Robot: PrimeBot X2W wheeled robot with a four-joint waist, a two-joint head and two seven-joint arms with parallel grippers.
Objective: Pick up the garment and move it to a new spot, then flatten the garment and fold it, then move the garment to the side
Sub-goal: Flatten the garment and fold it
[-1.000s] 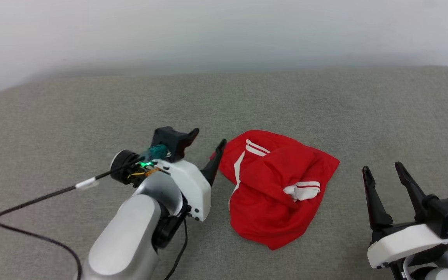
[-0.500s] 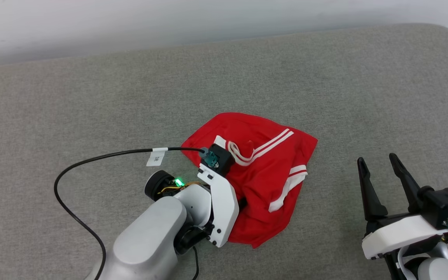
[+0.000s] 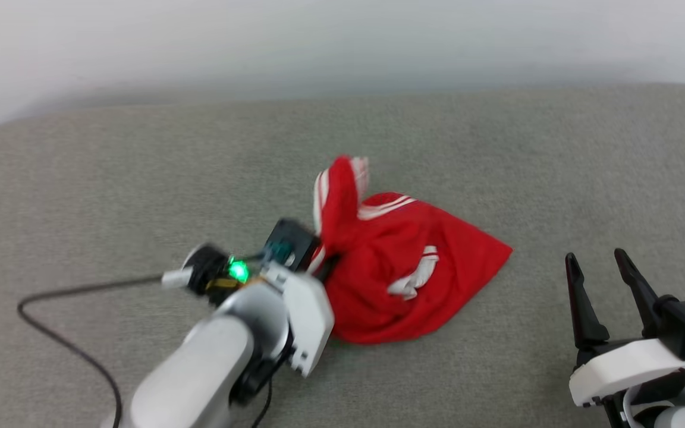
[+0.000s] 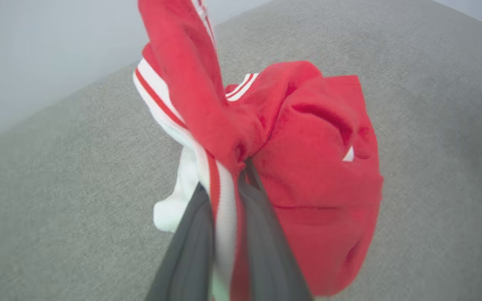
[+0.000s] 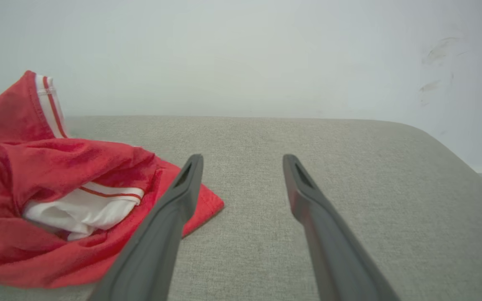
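Left wrist view: the garment [image 4: 316, 175] is pinched between the two dark fingers of the left gripper [image 4: 243, 169], which are squeezed tight on a fold of red cloth with a white stripe. The grip is made by the striped trim, most likely so the whole shirt can be picked up by one bunch and carried to a new spot.

In the head view, the garment is seen near the middle of the grey cushion [image 3: 140, 178]. One part is raised up at the fingers, and the rest is lying on the cushion. It is crumpled into a red heap, with bits of white sleeve and red-and-white stripes peeking out. No print can be seen.

The right gripper [image 3: 596, 261] is spread wide with nothing in it. It is parked off to the side, perhaps to be ready for the flattening.
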